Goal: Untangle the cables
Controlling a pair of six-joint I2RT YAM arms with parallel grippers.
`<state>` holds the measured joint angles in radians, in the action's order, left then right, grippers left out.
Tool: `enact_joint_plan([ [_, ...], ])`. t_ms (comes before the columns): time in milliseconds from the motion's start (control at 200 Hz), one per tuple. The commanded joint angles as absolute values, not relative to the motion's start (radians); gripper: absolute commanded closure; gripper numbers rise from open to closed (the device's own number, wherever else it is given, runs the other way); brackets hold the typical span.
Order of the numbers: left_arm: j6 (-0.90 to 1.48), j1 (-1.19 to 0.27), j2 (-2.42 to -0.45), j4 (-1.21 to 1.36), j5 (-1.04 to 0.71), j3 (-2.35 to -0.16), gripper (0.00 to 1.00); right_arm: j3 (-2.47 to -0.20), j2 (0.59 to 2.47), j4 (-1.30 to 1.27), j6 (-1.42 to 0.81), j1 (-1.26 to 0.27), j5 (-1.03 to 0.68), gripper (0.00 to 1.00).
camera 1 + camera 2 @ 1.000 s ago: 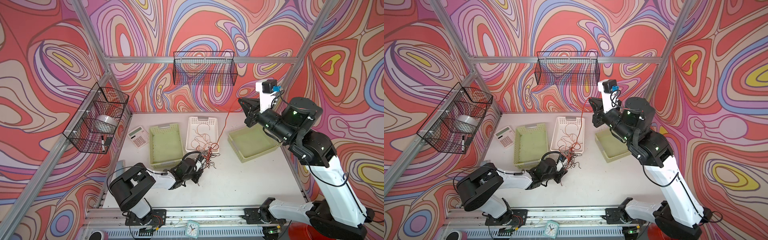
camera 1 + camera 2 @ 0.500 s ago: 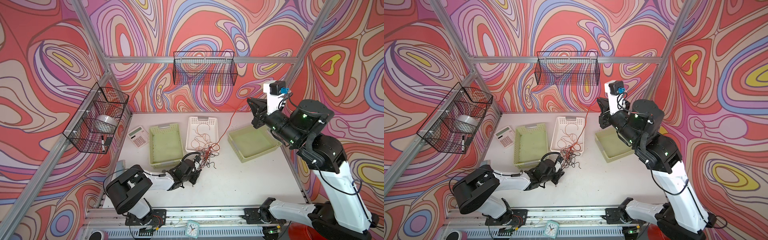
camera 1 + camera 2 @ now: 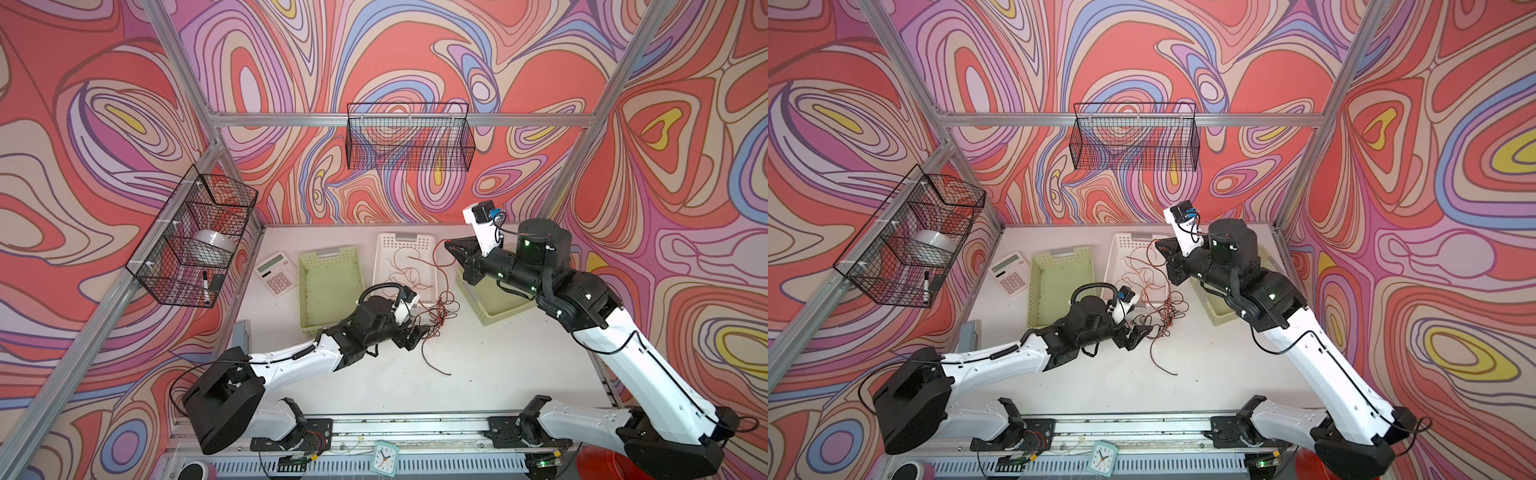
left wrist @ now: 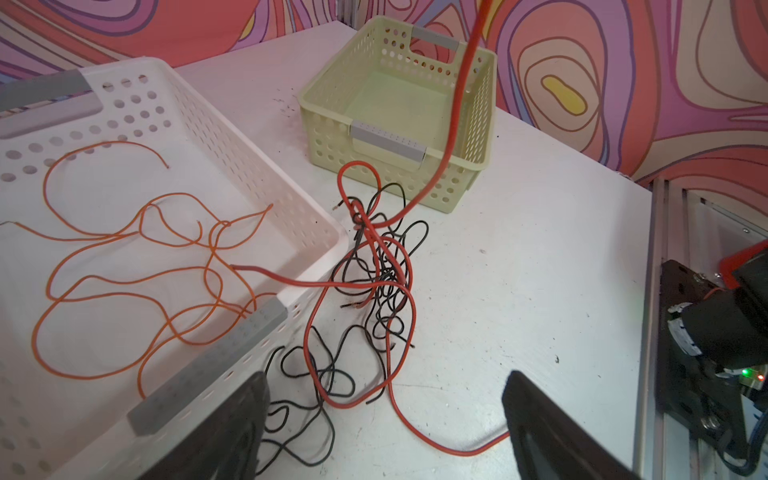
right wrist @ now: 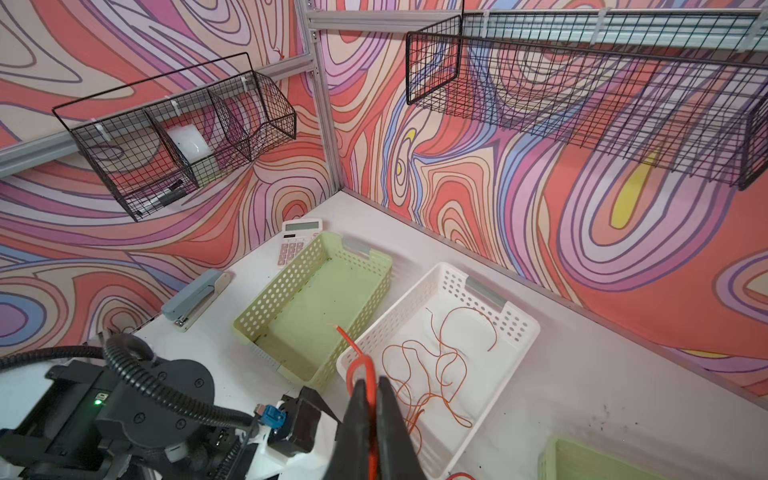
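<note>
Cables [image 3: 436,316] lay knotted, red and black, on the white table [image 3: 498,374], just off the near right corner of the white basket [image 3: 405,239] and left of the right-hand green basket [image 3: 490,311]. The left gripper [image 4: 384,386] hovered well above the table at the tangle's near left side, its fingers [image 4: 245,399] spread wide. Loops lay on the table between them and it gripped nothing. The right gripper [image 5: 370,384] hung raised by the white basket's far right side, clenched on a red cable [image 5: 361,365] that ran down into the knot. Another red end crossed the basket's rim, where thin orange wires [image 4: 124,266] lay loose inside. From the knot one red strand trailed nearward over bare table, and open surface spread near and right.
</note>
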<state>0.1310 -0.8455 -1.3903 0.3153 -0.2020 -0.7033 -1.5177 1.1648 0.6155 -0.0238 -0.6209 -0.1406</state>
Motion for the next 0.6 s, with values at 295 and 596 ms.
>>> enact_joint_plan([
  [295,0.156,-0.851,-1.605,0.378,-0.156,-0.838,0.12,-1.514,1.121,0.556,-0.077,-0.616,-0.179,1.0],
  [596,0.147,-0.849,-1.726,0.427,-0.141,-0.912,0.38,-1.513,1.101,0.565,-0.089,-0.617,-0.191,1.0],
])
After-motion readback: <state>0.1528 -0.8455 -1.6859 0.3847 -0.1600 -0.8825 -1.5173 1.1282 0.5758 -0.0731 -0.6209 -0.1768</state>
